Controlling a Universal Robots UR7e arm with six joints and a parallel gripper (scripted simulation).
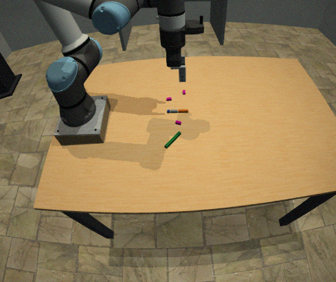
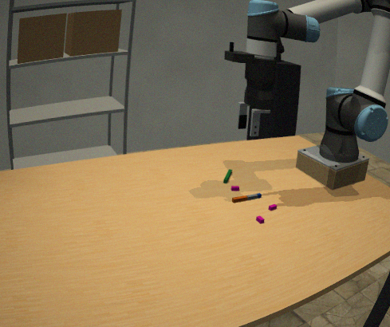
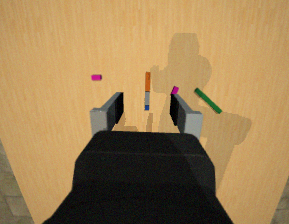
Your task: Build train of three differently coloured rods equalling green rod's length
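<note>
A blue rod (image 1: 168, 111), a grey rod (image 1: 173, 111) and an orange rod (image 1: 183, 111) lie end to end in one straight line on the table; the line also shows in the exterior view (image 2: 247, 197) and the wrist view (image 3: 147, 92). The green rod (image 1: 172, 139) lies apart, in front of it, at an angle. Three magenta rods lie loose around the line: one (image 1: 183, 92) and another (image 1: 168, 99) behind it, one (image 1: 178, 122) between it and the green rod. My gripper (image 1: 182, 73) hangs open and empty, high above the rods.
The arm's base block (image 1: 83, 120) stands on the table at the left. A shelf with boxes (image 2: 68, 80) stands beyond the table. The arm's shadow falls over the rods.
</note>
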